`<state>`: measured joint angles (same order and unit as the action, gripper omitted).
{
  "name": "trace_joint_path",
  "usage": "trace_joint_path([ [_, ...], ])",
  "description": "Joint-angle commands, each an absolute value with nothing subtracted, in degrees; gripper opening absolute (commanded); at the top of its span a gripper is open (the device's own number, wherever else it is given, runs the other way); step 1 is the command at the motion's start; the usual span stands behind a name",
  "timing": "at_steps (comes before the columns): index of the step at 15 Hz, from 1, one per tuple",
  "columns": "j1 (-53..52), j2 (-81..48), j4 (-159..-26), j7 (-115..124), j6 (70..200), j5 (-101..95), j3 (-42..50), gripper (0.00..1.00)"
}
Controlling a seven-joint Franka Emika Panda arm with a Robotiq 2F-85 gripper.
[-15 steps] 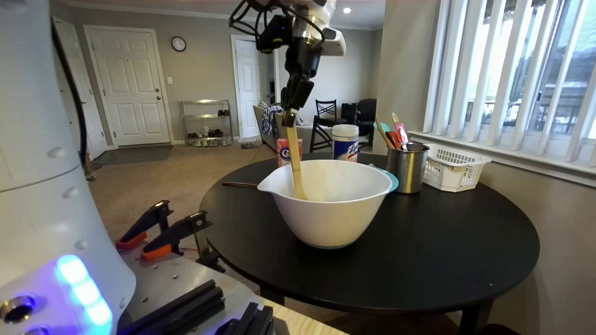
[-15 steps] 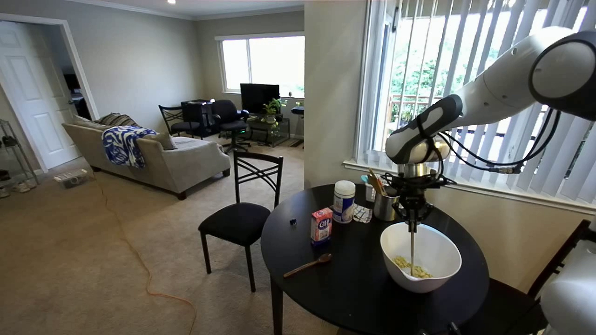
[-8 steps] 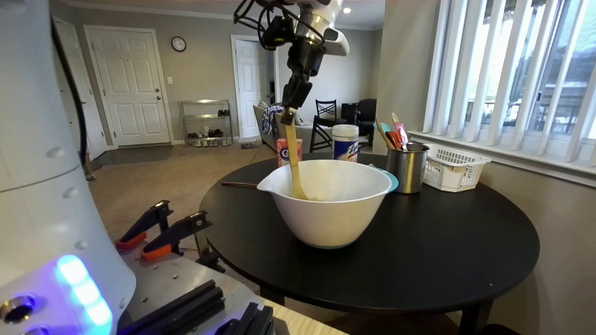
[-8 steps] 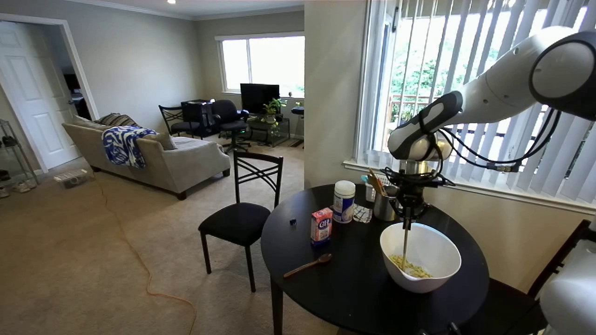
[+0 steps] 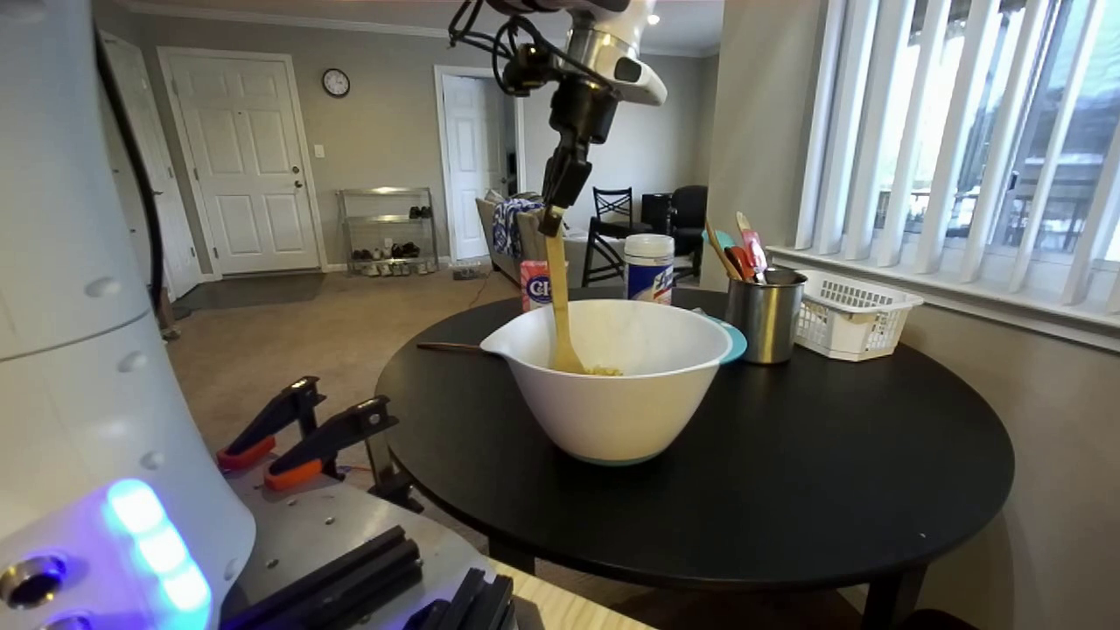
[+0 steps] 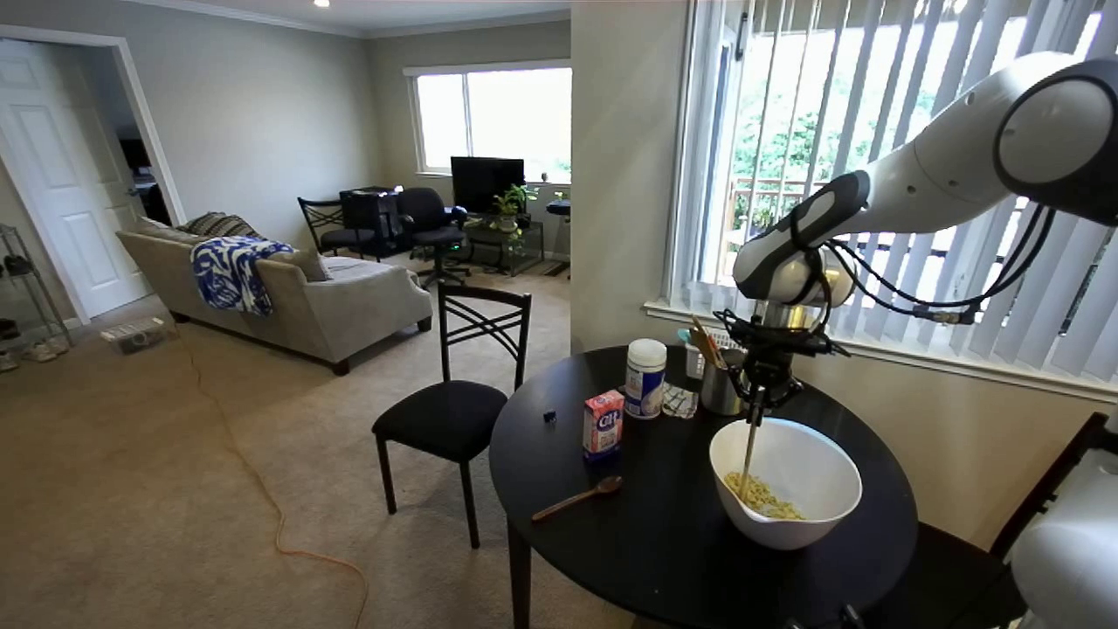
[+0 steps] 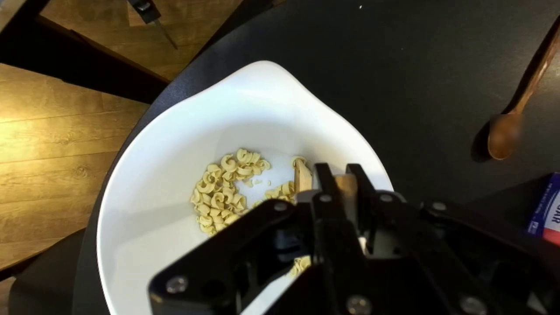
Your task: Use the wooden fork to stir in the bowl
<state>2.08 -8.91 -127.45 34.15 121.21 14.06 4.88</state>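
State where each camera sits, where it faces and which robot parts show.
An exterior view: beside the robot's base, facing across the table toward a door; base, wrist and hand show.
An exterior view: beside the arm, looking down over the table toward the sofa; arm and hand show.
Wrist view: on the wrist, looking down into the bowl; the hand shows.
Both exterior views share hand, wooden fork and bowl.

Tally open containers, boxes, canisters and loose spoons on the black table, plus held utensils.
Open containers: 3 (white bowl, metal cup, white basket)
Boxes: 1 (pink box)
Canisters: 1 (lidded canister)
Loose spoons: 1 (brown spoon)
Held utensils: 1 (wooden fork)
Total: 7
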Motion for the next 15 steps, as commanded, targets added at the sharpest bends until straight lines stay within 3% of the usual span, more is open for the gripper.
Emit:
trace_joint_path([
  [1,1.81,-8.90,-129.94,34.53,127.23,13.72,4.85,0.03],
  [9,1.37,-10.03,-132.72,39.09,140.29,7.70,6.04,0.03],
  [15,0.11,-9.13,-133.53,55.19,144.78,-11.52,9.35,0.03],
])
